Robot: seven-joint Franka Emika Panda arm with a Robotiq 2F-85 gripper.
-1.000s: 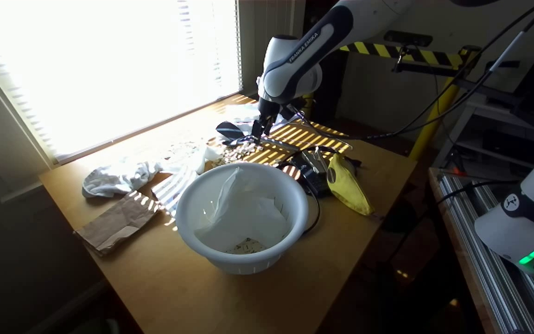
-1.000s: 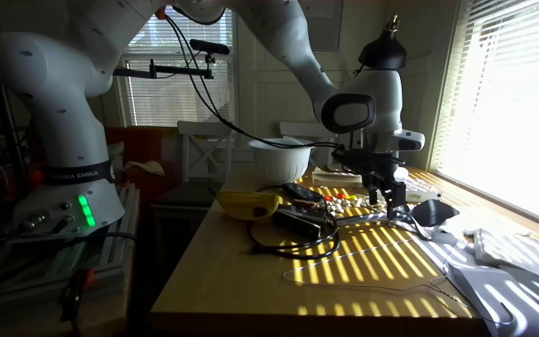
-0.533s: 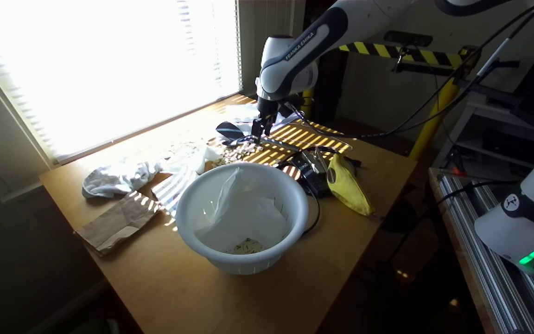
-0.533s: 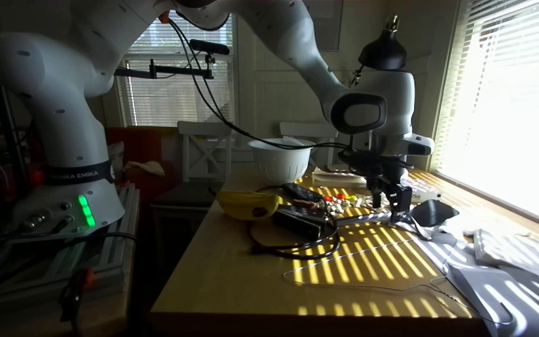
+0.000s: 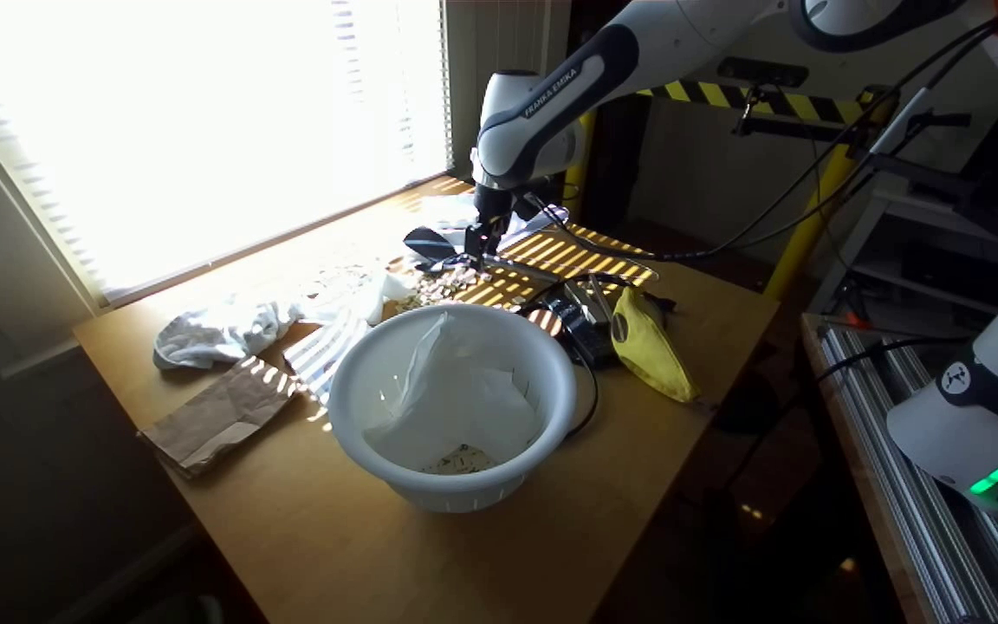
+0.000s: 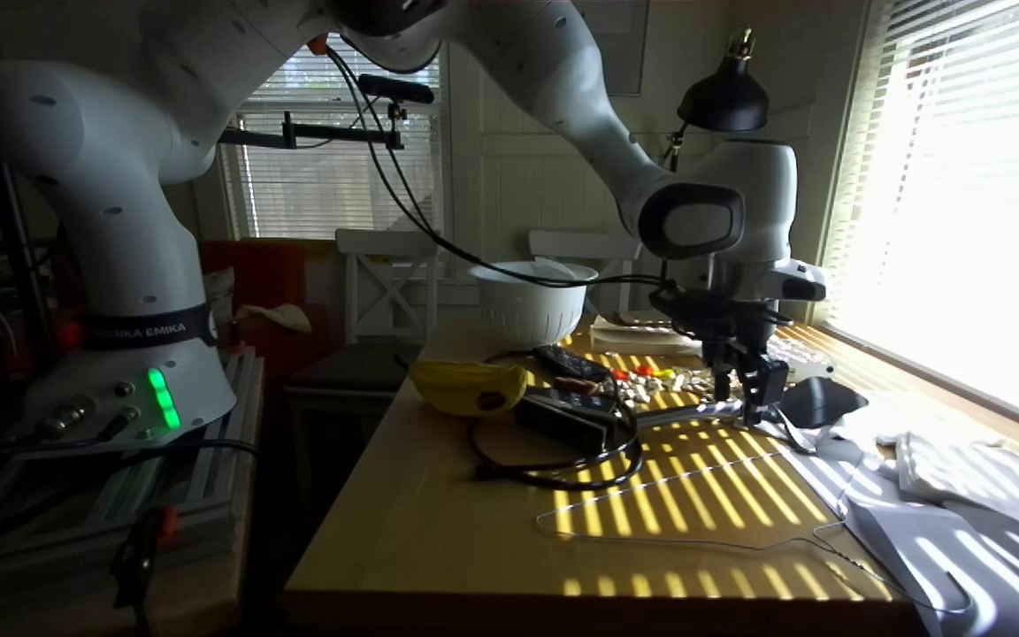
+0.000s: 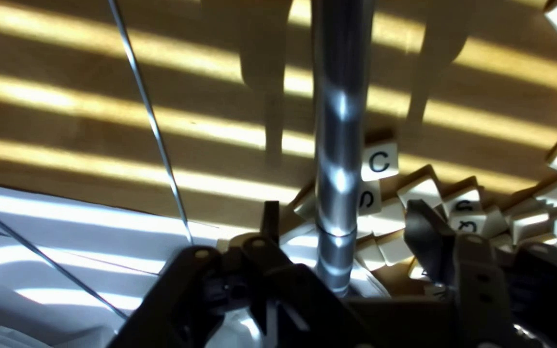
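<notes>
looking through the wrist view, i see my fingers [image 7: 423,232] standing well apart, one on each side of a shiny metal rod [image 7: 340,121]. space shows on both sides of it, so they have hold of nothing. i judge the gap is wide so the rod fits between without being knocked; whether the tips are level with it, i cannot tell. the rod lies on the bench [image 5: 378,537], letter tiles [image 7: 379,160] peeking out on both sides, so it may be propped on some.

compared with a second ago, my arm [image 6: 757,203] has shifted slightly toward the bright window [image 6: 952,221]; rod and bowl [image 5: 456,496] look unmoved.
</notes>
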